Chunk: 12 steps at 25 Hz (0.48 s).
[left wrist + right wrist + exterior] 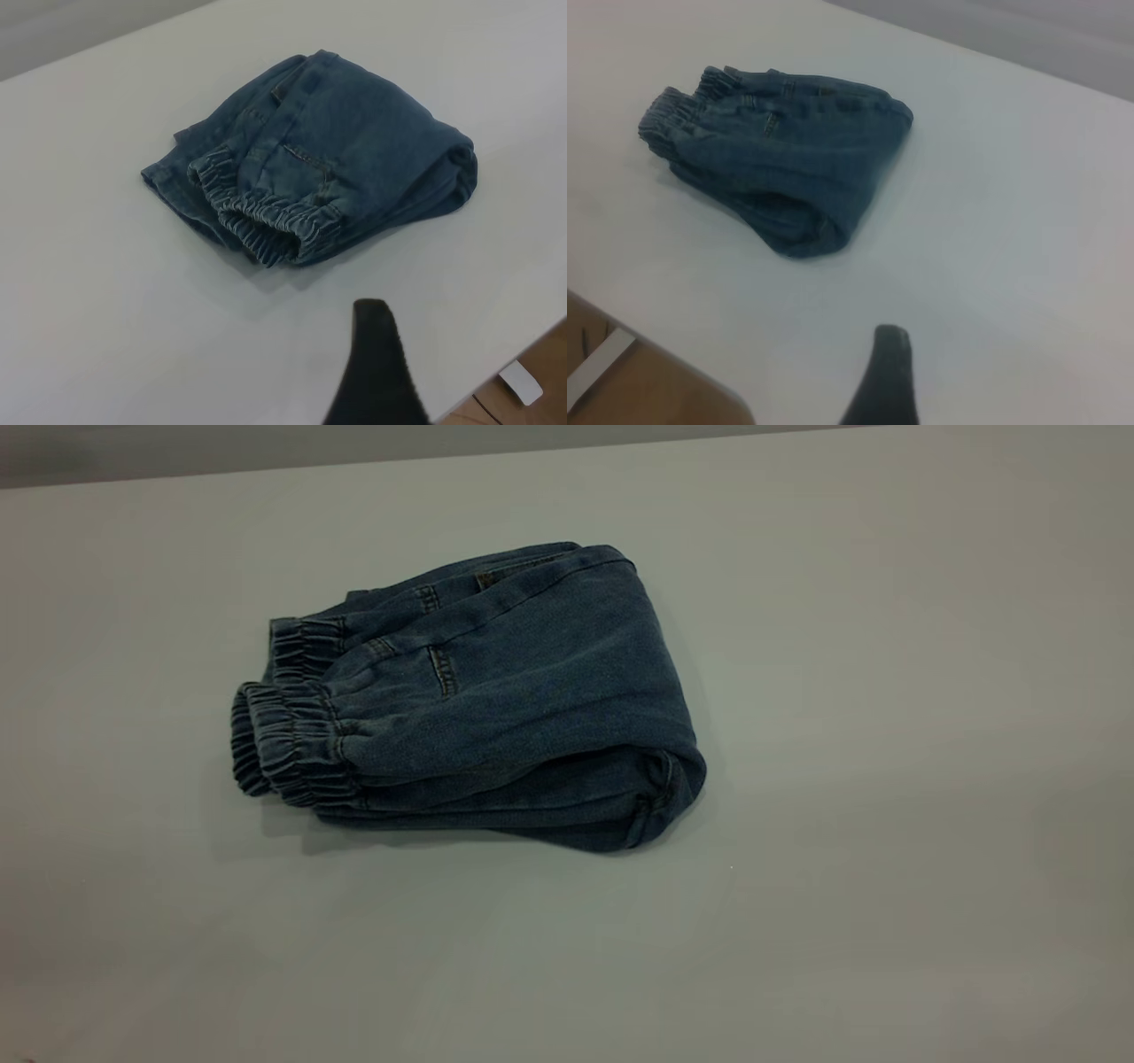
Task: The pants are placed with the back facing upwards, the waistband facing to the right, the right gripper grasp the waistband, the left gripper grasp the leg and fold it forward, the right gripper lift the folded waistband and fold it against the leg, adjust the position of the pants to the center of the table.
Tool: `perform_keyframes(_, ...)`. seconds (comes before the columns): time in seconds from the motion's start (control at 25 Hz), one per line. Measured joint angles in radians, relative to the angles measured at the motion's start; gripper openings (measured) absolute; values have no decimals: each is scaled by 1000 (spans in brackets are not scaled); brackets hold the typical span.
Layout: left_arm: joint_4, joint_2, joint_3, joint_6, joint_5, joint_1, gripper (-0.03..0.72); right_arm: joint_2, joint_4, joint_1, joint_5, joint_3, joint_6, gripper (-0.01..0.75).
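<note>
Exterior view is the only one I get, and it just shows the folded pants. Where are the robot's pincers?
Observer: The left wrist view shows the left pincer apart from the pants, on the waistband side.
Operator: And the other one?
Observer: The right wrist view shows the right pincer apart from the pants too, on the folded end away from the waistband.
Operator: Does the table end somewhere?
Observer: Yes. Both wrist views show an edge of the table, with brown floor beyond it.
</note>
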Motion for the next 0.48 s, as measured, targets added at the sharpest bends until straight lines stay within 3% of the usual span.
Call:
perform_keyframes(0.28,-1,0,0,0,-1,29,468,0,0,0,0,0,-2,580)
perform_keyframes(0.48,-2,0,0,0,-2,229,468,0,5,-46,0,0,-2,580)
